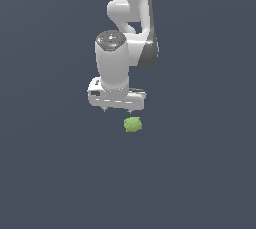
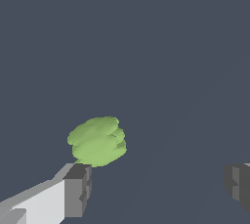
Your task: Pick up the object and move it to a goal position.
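The object (image 1: 132, 124) is a small light-green lumpy blob resting on the dark floor. In the exterior view it sits just below the white hand and toward that view's right. My gripper (image 1: 117, 109) hangs over the floor with only short finger stubs showing under the hand. In the wrist view the object (image 2: 97, 141) lies just beyond one dark finger pad (image 2: 78, 189), not between the fingers. The other pad (image 2: 238, 185) stands far off across a wide gap. My gripper (image 2: 157, 187) is open and holds nothing.
A plain dark blue-grey floor (image 1: 200, 173) fills both views. The white arm (image 1: 127, 18) rises above the hand in the exterior view. No goal marker or other object shows.
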`<state>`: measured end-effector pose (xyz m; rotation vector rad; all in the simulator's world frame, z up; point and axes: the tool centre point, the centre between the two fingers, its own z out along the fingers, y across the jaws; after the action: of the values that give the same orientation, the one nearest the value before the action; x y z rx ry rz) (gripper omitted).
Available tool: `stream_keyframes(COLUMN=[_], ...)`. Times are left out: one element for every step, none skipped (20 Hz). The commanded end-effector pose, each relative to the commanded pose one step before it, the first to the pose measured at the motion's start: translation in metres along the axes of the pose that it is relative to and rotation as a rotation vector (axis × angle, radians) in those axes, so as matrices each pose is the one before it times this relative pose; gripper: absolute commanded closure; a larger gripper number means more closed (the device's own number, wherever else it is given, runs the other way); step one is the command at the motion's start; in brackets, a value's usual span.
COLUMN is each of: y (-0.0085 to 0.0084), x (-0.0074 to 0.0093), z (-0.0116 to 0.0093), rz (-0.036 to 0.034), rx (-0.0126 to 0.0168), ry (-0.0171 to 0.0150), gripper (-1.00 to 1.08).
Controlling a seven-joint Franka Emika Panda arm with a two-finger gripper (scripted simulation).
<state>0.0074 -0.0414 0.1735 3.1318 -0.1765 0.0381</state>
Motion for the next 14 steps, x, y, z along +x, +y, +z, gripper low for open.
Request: stream_keyframes(y=[-0.00190, -0.00083, -0.00089, -0.00095, -0.00102, -0.00108, -0.00113, -0.00118, -0.00123, -0.00127, -0.00130, -0.00128, -0.00125, -0.00123], x=[-0.00040, -0.00020, -0.00023, -0.00026, -0.00031, -0.00035, -0.00040, -0.00045, -0.00050, -0.00056, -0.00062, -0.00066, -0.00070, -0.00073], z=[0.00215, 0.00101, 0.00109, 0.00117, 0.00126, 0.00134, 0.00142, 0.00150, 0.00159, 0.00167, 0.00173, 0.00174, 0.00174, 0.00173], rz=[0.02939, 0.01457, 0.01567, 0.01693, 0.01815, 0.01932, 0.02050, 0.02176, 0.02302, 0.02431, 0.02519, 0.02540, 0.02540, 0.02540], rx=[0.00095, 0.00042, 0.00043, 0.00045, 0.00046, 0.00047, 0.00046, 0.00045, 0.00044, 0.00042, 0.00039, 0.00034, 0.00029, 0.00025], ry=[-0.00103, -0.00045, -0.00048, -0.00052, -0.00056, -0.00060, -0.00064, -0.00068, -0.00072, -0.00076, -0.00078, -0.00078, -0.00078, -0.00077], gripper=[-0.92, -0.92, -0.92, -0.92, -0.92, -0.92, -0.92, -0.92, -0.92, -0.92, -0.92, -0.92, -0.92, -0.92])
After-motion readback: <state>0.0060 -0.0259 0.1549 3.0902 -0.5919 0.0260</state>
